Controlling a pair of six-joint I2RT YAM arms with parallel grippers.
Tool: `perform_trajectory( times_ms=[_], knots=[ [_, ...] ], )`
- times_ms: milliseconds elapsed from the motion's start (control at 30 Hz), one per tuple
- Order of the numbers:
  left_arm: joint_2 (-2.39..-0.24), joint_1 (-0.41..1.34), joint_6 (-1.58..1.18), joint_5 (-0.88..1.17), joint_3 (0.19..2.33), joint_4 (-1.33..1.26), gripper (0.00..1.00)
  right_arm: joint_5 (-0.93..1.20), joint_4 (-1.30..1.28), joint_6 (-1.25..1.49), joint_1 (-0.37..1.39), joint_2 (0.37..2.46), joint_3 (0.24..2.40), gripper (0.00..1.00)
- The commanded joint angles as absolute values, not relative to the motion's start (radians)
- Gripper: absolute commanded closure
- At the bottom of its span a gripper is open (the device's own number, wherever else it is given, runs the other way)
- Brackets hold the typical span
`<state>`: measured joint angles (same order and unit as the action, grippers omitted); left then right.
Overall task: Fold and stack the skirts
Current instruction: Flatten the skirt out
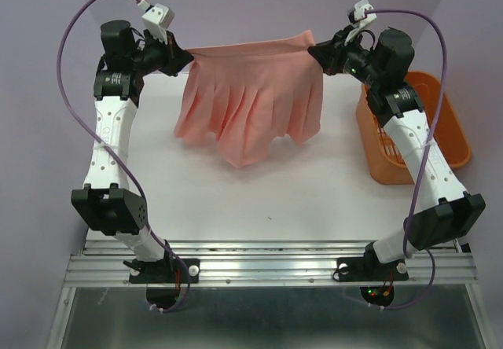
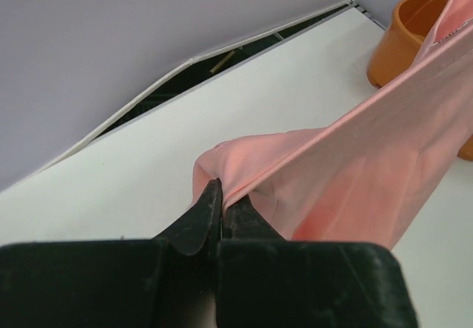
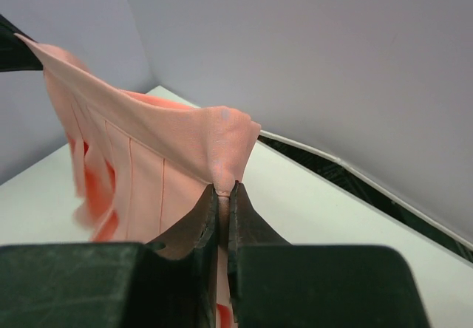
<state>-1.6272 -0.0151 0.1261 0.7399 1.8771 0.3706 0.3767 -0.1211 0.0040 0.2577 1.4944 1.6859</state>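
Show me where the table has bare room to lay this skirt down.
Bare: the table between the skirt, the left arm, the right arm and the near rail. Crowded: the right edge, where the basket stands by that arm.

Inspection finding: no legible text, label, brand mark, number or sign in any of the three views

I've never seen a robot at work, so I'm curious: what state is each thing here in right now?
Skirt: unfolded, lifted, pulled taut along its waistband, hem hanging towards the table.
Left jaws: shut on one end of the waistband.
Right jaws: shut on the other end.
Basket: upright, at the table's right edge.
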Motion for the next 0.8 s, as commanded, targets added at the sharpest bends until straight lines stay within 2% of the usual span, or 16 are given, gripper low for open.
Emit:
perform_trajectory(
  times_ms=[0,200,400,600,767],
  knots=[
    [-1.536,-0.058,0.192,0.538,1.826,0.291,1.0,0.365,-0.04,-0.005,0.138,1.446,1.724,0.99],
    [-1.514,-0.04,0.258,0.422,1.828,0.281,1.0,0.325,-0.058,-0.055,0.138,1.511,1.789,0.99],
    [-1.491,-0.04,0.34,0.491,1.845,0.36,1.0,0.348,-0.083,-0.04,0.138,1.485,1.755,0.99],
    [-1.451,-0.029,0.365,0.45,1.793,0.35,1.0,0.285,-0.064,-0.071,0.138,1.442,1.713,0.99],
    [-1.506,-0.028,0.348,0.423,1.85,0.382,1.0,0.29,-0.064,-0.055,0.138,1.479,1.736,0.99]
  ],
)
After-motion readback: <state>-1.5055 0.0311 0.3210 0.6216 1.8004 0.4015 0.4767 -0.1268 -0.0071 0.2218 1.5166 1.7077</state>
